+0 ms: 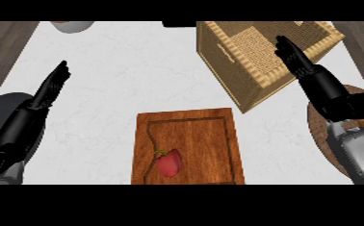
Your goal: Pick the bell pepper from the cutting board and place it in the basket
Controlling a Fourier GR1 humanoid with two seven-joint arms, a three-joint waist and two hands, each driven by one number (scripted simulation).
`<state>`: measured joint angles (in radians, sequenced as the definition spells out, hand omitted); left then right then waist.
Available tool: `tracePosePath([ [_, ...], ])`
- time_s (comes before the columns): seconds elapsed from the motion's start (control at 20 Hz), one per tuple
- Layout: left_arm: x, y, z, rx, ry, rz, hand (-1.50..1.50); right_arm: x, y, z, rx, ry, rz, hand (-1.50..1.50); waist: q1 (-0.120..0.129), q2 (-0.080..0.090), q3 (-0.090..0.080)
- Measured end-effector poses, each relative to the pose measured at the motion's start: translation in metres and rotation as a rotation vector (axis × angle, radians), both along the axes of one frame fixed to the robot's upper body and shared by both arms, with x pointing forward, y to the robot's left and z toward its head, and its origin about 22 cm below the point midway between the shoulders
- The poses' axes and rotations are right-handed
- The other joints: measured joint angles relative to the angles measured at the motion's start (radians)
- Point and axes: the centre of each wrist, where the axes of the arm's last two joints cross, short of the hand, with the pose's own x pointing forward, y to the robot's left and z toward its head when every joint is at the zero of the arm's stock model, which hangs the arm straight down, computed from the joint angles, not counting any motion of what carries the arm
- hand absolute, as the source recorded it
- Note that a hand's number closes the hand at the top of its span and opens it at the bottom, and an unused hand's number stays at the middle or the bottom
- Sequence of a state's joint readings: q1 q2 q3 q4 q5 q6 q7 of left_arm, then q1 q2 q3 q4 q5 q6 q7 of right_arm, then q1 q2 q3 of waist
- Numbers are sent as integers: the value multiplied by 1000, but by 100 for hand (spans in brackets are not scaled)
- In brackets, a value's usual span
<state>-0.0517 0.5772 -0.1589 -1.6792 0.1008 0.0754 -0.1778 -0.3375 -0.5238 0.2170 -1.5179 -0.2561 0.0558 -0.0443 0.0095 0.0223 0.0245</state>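
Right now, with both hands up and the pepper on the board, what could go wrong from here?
1. The red bell pepper lies near the cutting board's lower left, far from the right hand, which is in front of the basket; a long reach may arrive off-centre.
2. The pepper is small and rounded, so it may roll or slip.
3. The basket sits tilted to the board, so a carried pepper might clip its near wall.

the cutting board (188,145) sits at bottom centre of the frame on the counter (128,76), w/ the bell pepper (168,162) lying on its lower left part. the basket (263,56) stands at upper right, just above & right of the board, apart from it. left hand (51,86) shows at mid left, right hand (295,59) at upper right over the basket's right side; a bowl (71,26) is cut off at the upper left edge.
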Motion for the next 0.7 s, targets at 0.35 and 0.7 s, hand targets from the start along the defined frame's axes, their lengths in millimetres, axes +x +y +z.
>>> tracePosePath([
  [0.35,7,-2,-25,-59,190,115,0,-6,77,-19,386,-111,408,150,44,4,-15],
  [0.7,15,-11,-45,-123,373,237,0,-55,166,-44,739,-353,704,-150,2,-9,-18],
])
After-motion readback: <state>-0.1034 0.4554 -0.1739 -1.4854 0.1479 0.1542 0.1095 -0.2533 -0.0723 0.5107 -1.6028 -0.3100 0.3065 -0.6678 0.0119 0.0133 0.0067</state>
